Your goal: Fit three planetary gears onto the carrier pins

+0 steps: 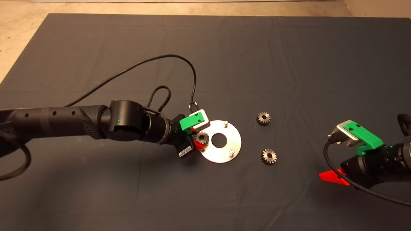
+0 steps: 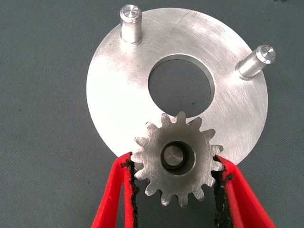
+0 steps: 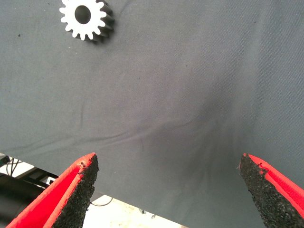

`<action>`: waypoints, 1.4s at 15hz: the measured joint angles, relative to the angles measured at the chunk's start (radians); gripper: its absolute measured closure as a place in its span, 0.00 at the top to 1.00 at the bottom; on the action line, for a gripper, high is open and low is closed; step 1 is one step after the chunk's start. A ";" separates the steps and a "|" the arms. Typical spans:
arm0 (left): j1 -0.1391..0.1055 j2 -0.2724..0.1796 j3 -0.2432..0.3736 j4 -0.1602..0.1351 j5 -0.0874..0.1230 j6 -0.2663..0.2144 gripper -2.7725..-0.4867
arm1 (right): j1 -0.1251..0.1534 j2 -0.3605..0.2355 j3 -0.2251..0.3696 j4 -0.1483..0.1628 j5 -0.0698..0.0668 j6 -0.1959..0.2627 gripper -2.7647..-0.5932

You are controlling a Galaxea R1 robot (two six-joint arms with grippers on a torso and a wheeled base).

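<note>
- Dark mat (image 1: 289, 64) covers the table.
- Left gripper (image 2: 176, 172) clamps one gear (image 2: 178, 159) by its teeth, bore over a pin (image 2: 172, 155) at the disc (image 2: 114, 95) edge, likely for seating.
- Two pins (image 2: 130, 21) stand bare; two gears (image 1: 263, 118) lie on the mat beside the disc.
- Right gripper (image 3: 166, 190) waits spread apart near the mat's right edge.

The head camera looks down from above on the whole dark mat (image 1: 224, 48), both arms entering from the sides. The left wrist camera sits close over the disc (image 2: 118, 95), which the head view also shows. The right wrist camera faces the mat from farther off, sharing one loose gear (image 3: 84, 19).
</note>
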 joint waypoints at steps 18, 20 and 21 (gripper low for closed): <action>-0.033 -0.093 0.119 -0.006 0.139 -0.005 0.37 | 0.000 0.006 0.000 0.000 0.000 0.000 0.74; -0.063 -0.152 0.162 -0.059 0.240 -0.046 0.37 | 0.000 0.007 0.000 0.001 0.000 -0.003 0.74; -0.074 -0.174 0.182 -0.099 0.295 -0.066 0.37 | 0.000 0.009 0.000 0.001 -0.001 -0.003 0.74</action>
